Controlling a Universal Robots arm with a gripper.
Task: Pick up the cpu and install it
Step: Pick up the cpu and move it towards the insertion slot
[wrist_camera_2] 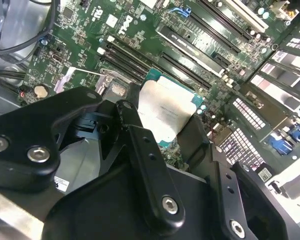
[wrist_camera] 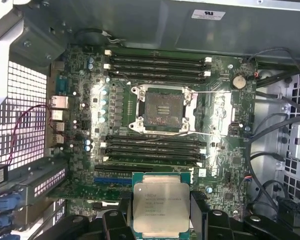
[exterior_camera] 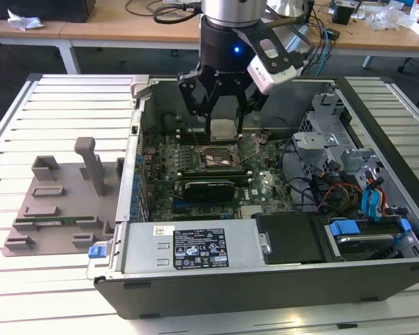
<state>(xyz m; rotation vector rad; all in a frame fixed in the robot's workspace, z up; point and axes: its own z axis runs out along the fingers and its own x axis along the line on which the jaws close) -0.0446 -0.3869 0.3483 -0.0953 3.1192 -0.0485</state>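
Observation:
The cpu (exterior_camera: 223, 129), a flat silver square with a thin tan-green border, hangs between the black fingers of my gripper (exterior_camera: 223, 124) above the open computer case. In both wrist views the cpu (wrist_camera: 160, 206) (wrist_camera_2: 166, 111) is clamped on two opposite edges by the fingers (wrist_camera: 198, 212). The open dark socket (wrist_camera: 163, 109) with its raised metal frame and thin lever wires lies on the green motherboard (wrist_camera: 220, 150) below the held chip. In the exterior view the socket (exterior_camera: 222, 159) sits just under the gripper.
The case's metal walls (exterior_camera: 141, 112) surround the board. Memory slots (wrist_camera: 157, 62) flank the socket on two sides. A drive cage and cables (exterior_camera: 335, 160) fill the exterior view's right. A grey plastic holder tray (exterior_camera: 59, 202) rests on the slatted table at the exterior view's left.

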